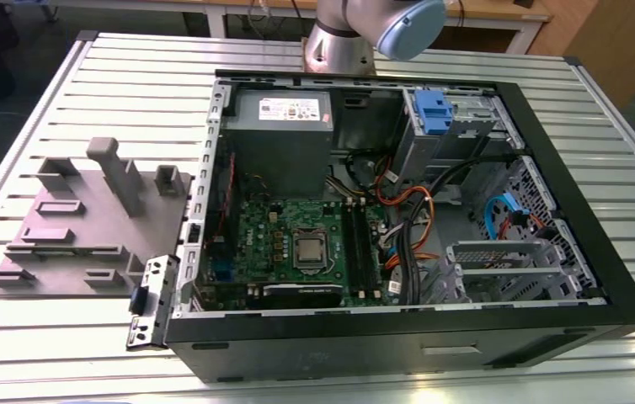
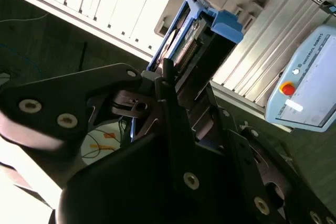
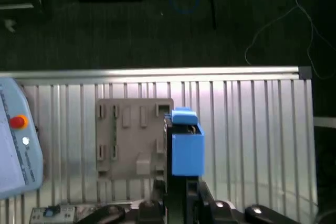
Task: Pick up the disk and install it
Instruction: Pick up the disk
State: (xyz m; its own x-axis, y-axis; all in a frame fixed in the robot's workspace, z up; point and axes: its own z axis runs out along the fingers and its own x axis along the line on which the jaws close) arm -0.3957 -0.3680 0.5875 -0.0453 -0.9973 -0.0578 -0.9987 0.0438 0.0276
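Observation:
The disk (image 3: pixel 187 148) hangs edge-on in my gripper (image 3: pixel 178 195), its blue plastic rails and blue end tab toward the camera. In the second wrist view the disk (image 2: pixel 202 35) sticks out past the black fingers (image 2: pixel 169 90), which are closed against its two flat sides, so my gripper (image 2: pixel 178 85) is shut on it. The disk is held in the air beside a grey holding fixture (image 3: pixel 128 140) on a slatted table (image 3: pixel 252 129). The open computer case (image 1: pixel 408 337) lies on its side in the exterior view, with a drive cage (image 1: pixel 458 122) at its far right corner.
A blue bracket (image 1: pixel 435 114) sits in the drive cage. Inside the case are a grey power supply (image 1: pixel 278 135), the motherboard (image 1: pixel 295 248) and orange cables (image 1: pixel 408 198). The same grey fixture (image 1: pixel 88 223) stands at the exterior view's left. A teach pendant (image 3: pixel 13 145) lies beside the fixture.

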